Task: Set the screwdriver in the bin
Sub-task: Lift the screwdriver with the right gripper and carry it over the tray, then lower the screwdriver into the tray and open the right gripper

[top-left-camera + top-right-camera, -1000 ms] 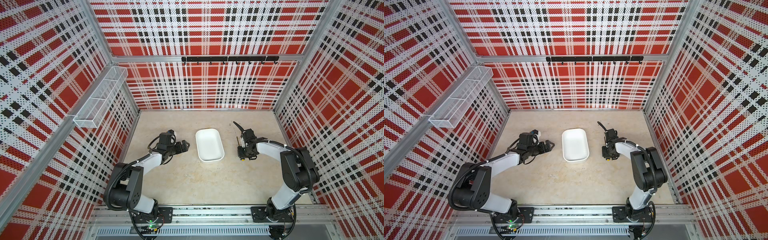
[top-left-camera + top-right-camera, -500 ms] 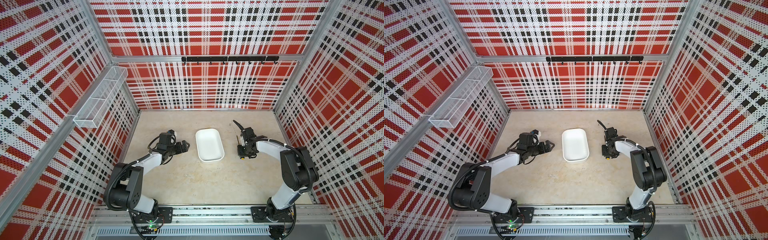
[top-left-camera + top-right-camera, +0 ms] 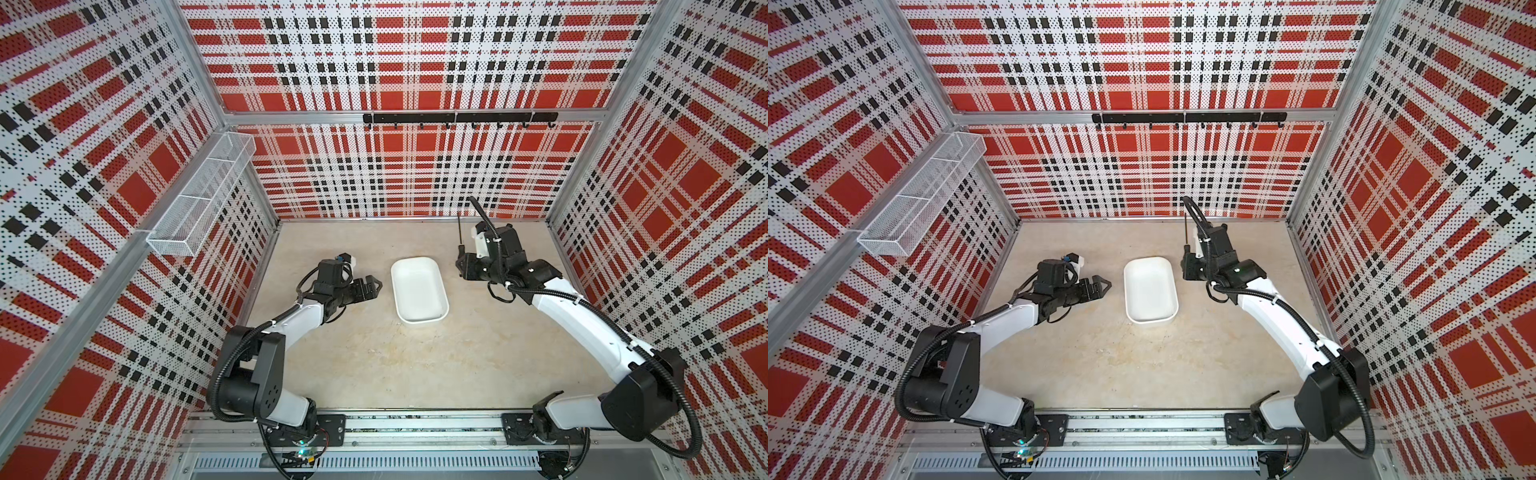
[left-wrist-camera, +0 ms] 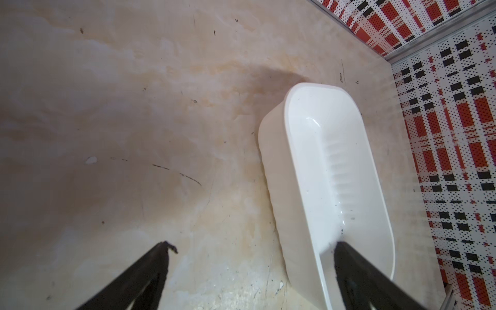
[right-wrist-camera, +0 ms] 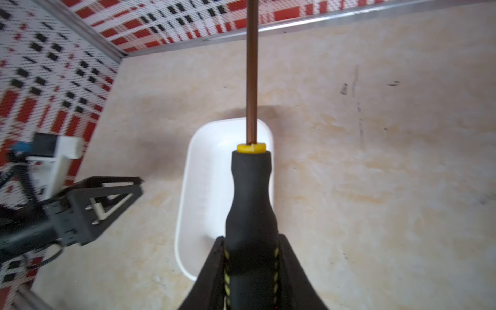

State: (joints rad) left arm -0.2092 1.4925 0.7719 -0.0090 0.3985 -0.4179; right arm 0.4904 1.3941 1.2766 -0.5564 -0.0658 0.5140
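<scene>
1. In both top views the right gripper [image 3: 462,264] is clamped on the screwdriver [image 3: 460,249]. It is lifted off the table [image 3: 374,374], just right of the far end of the bin [image 3: 419,289], with its shaft pointing far. The left gripper [image 3: 372,287] hovers just left of the bin.
2. Left wrist view: its fingers [image 4: 150,268] stand well apart and hold nothing. The bin [image 4: 335,166] is empty.
3. Right wrist view: the jaws pinch the lower part of the black handle. The yellow collar and thin shaft project beyond them, with the bin beneath.
4. The tool looks light and stiff. Its ribbed handle should grip well, while the slim shaft looks slick, so the handle is the place to hold. It could bounce on the hard tub, so release it low.
</scene>
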